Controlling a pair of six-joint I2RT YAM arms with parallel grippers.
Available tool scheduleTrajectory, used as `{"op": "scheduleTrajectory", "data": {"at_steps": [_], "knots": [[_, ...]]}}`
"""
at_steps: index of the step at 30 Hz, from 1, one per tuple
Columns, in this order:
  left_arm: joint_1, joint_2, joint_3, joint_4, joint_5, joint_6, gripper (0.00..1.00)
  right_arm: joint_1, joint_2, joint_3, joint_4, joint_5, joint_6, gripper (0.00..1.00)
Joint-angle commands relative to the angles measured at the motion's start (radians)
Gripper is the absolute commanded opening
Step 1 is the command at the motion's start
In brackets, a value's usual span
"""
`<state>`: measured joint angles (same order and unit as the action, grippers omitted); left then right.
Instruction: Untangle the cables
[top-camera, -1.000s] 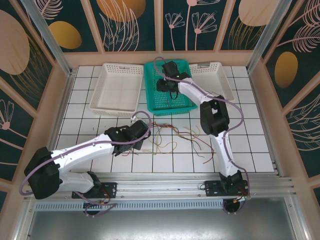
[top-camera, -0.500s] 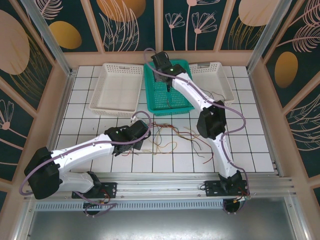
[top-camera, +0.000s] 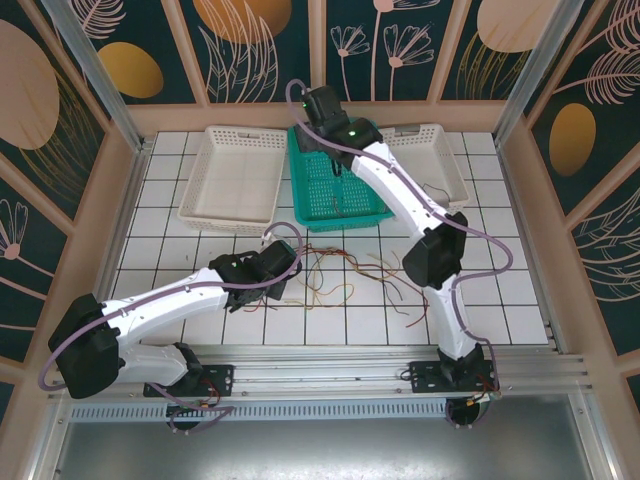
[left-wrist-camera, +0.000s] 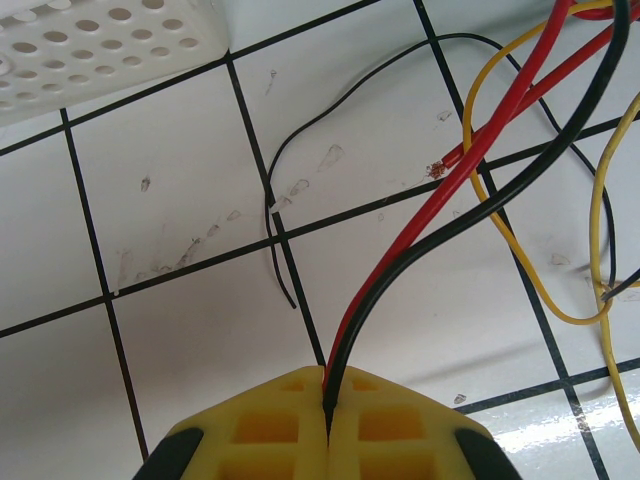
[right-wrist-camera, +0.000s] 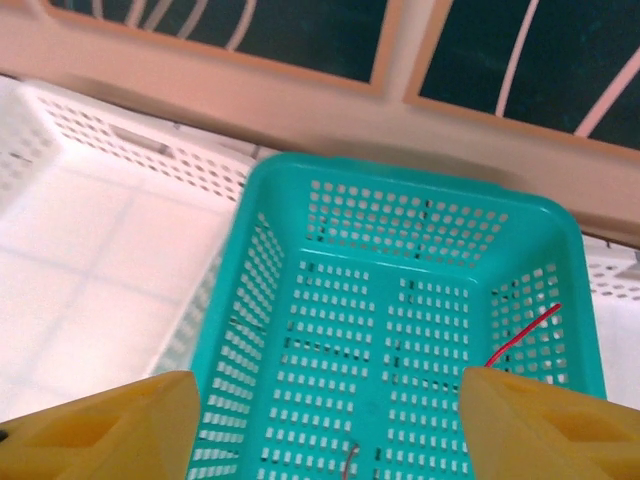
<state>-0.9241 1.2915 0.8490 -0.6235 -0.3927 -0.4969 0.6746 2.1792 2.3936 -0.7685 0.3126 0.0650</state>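
White arms (top-camera: 160, 300) with black joints (top-camera: 432, 262), lilac cables (top-camera: 478, 232) and yellow end effector fingers (left-wrist-camera: 260, 440).

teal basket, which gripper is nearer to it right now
Right. The right gripper hangs open directly over the teal basket. The left gripper sits low over the tiles in front of the basket, shut on red and black cables.
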Motion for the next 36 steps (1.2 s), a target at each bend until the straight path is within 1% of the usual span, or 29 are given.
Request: {"op": "scheduleTrajectory", "data": {"at_steps": [1, 4, 5, 7, 10, 12, 15, 16, 18, 20, 23, 26, 32, 36], "knots": [[-0.011, 0.007, -0.007, 0.004, -0.006, 0.014, 0.0, -0.004, -0.102, 0.021, -0.012, -0.12, 0.039, 0.7], [-0.011, 0.001, -0.007, 0.006, -0.004, 0.015, 0.0, -0.005, -0.172, -0.063, 0.005, -0.179, 0.066, 0.7], [-0.011, -0.003, -0.007, 0.006, 0.0, 0.015, 0.0, -0.004, -0.208, -0.122, 0.021, -0.191, 0.076, 0.7], [-0.012, -0.018, -0.003, 0.008, 0.021, 0.02, 0.0, -0.004, -0.297, -0.274, 0.081, -0.21, 0.089, 0.7], [-0.01, -0.066, -0.007, 0.018, 0.052, 0.027, 0.0, -0.01, -0.488, -0.586, 0.229, -0.239, 0.111, 0.7], [-0.011, -0.106, -0.007, 0.034, 0.088, 0.026, 0.0, -0.021, -0.616, -0.783, 0.314, -0.292, 0.129, 0.7], [-0.011, -0.16, 0.006, 0.047, 0.11, 0.01, 0.0, -0.026, -0.762, -1.016, 0.411, -0.428, 0.152, 0.7], [-0.01, -0.174, 0.012, 0.054, 0.118, 0.001, 0.0, -0.027, -0.792, -1.073, 0.434, -0.48, 0.161, 0.7], [-0.01, -0.198, 0.018, 0.091, 0.166, -0.01, 0.0, -0.022, -0.843, -1.187, 0.482, -0.579, 0.19, 0.69], [-0.01, -0.202, 0.025, 0.122, 0.192, -0.023, 0.0, -0.012, -0.887, -1.291, 0.536, -0.621, 0.227, 0.69], [-0.011, -0.188, 0.039, 0.133, 0.189, -0.038, 0.0, 0.012, -0.962, -1.442, 0.608, -0.644, 0.268, 0.68], [-0.011, -0.178, 0.047, 0.148, 0.193, -0.057, 0.0, 0.048, -1.026, -1.562, 0.647, -0.63, 0.291, 0.68], [-0.011, -0.182, 0.048, 0.188, 0.205, -0.098, 0.0, 0.081, -1.133, -1.734, 0.722, -0.624, 0.37, 0.68], [-0.011, -0.163, 0.049, 0.209, 0.228, -0.114, 0.0, 0.099, -1.123, -1.819, 0.823, -0.613, 0.434, 0.68]]}}
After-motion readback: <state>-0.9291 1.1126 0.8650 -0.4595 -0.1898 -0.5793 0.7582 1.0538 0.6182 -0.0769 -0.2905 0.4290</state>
